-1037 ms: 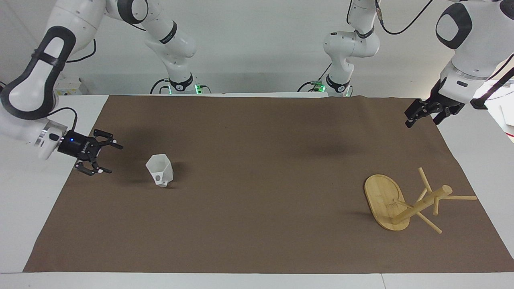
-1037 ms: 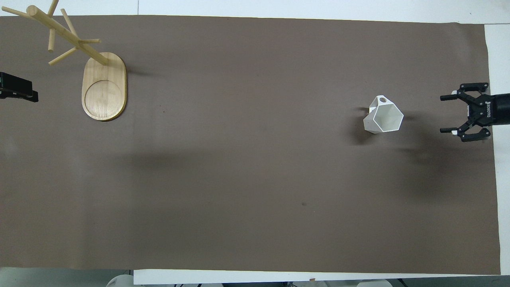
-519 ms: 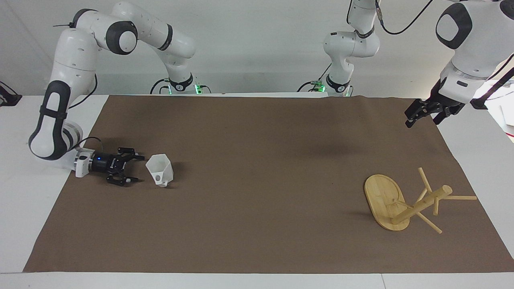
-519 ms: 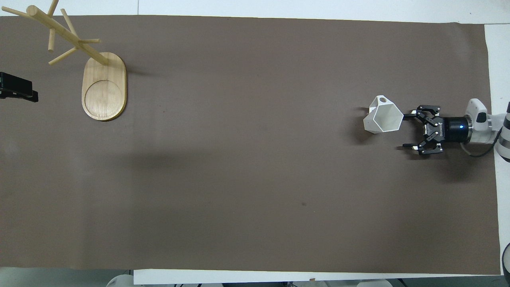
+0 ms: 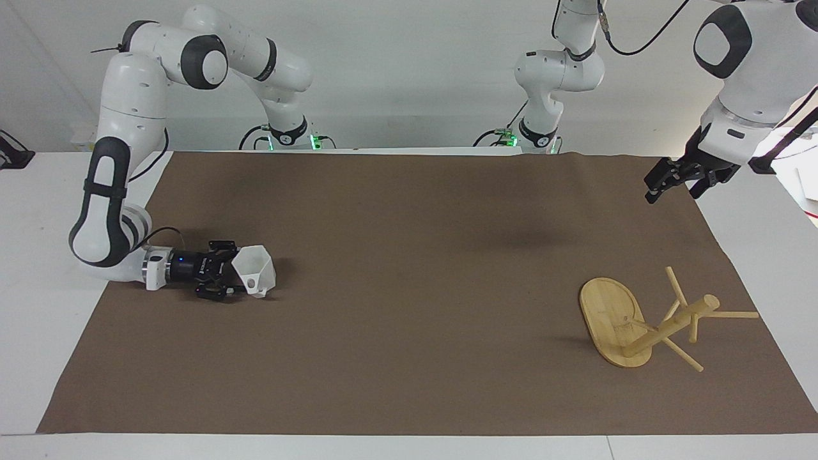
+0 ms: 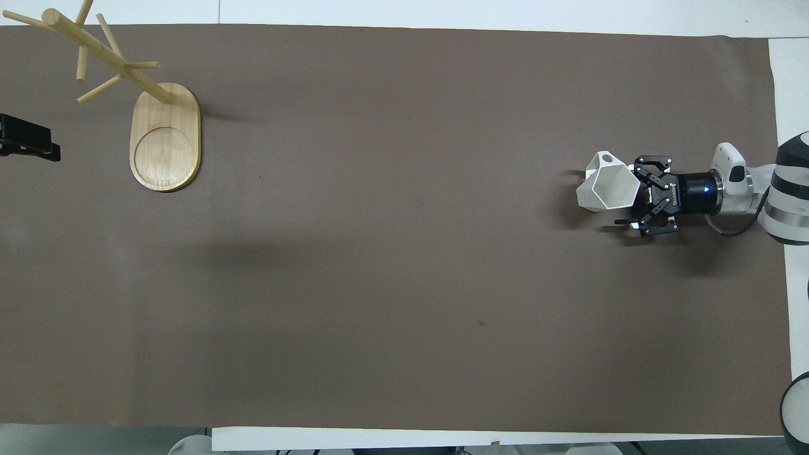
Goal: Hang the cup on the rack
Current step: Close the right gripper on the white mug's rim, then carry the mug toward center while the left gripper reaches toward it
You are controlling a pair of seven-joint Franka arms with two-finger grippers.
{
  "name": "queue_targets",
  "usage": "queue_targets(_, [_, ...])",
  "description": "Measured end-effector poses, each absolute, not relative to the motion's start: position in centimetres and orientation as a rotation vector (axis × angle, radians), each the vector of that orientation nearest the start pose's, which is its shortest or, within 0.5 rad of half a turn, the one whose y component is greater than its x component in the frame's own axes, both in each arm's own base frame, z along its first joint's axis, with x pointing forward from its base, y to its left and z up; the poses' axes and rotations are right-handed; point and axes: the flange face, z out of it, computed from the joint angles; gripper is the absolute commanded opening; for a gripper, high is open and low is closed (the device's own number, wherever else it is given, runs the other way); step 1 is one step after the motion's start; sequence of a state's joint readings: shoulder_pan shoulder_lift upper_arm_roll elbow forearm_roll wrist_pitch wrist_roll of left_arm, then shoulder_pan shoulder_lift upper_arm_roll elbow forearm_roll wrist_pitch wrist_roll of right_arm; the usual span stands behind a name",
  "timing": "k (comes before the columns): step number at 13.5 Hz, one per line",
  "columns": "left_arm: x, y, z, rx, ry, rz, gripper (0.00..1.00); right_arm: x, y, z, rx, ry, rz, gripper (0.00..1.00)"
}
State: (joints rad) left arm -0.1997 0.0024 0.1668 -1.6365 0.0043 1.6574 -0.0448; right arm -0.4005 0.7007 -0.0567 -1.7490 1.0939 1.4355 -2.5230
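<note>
White counter, covered by a brown mat; two arms are mounted at one long edge.

Item: cup. White, faceted; it is stood upright on the mat toward the right arm's end of the counter, mouth up, handle on its side away from the robots. No displacement from its position a second ago is noted.

Item: rack. Bamboo, oval base, post and pegs; it is stood upright toward the left arm's end, well apart from the cup. All pegs are bare.

Item: right pincer. Brought low and level along the mat within the last second, from a raised position near the mat's edge to the cup's side. The fingers are spread wide; one is set close beside the cup wall, the other is hidden by the cup, so a straddle of the wall is probable but contact is not confirmed. Nothing is held.

Item: left pincer. Kept waiting, open and empty, above the mat corner nearest the left arm's end; unchanged.

Status: approach judged nearly complete; closing on the cup is judged the next step, with lifting and hanging not yet done.
</note>
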Motion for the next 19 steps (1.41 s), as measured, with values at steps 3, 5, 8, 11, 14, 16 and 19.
queue_targets(3, [56.2,-1.8,60.0,-3.137,-0.018,-0.029,1.00,56.9,-15.1,18.5,-1.344,-1.368,-1.072,0.99])
queue_targets(5, [56.2,-1.8,60.0,-3.137,-0.018,-0.029,1.00,57.0,-14.6,18.7,-1.327,-1.376,-1.075,0.99])
queue_targets(8, [56.2,-1.8,60.0,-3.137,-0.018,-0.029,1.00,57.4,-13.6,19.4,-1.306,-1.392,-1.071,0.99])
queue_targets(11, [56.2,-1.8,60.0,-3.137,-0.018,-0.029,1.00,57.6,-12.8,19.5,-1.296,-1.393,-1.071,0.99])
queue_targets(14, [56.2,-1.8,60.0,-3.137,-0.018,-0.029,1.00,57.6,-11.3,18.9,-1.297,-1.375,-1.073,0.99])
queue_targets(16, [56.2,-1.8,60.0,-3.137,-0.018,-0.029,1.00,57.3,-10.4,18.3,-1.296,-1.358,-1.075,0.99])
queue_targets(19, [56.2,-1.8,60.0,-3.137,-0.018,-0.029,1.00,57.0,-10.0,17.9,-1.298,-1.347,-1.075,0.99])
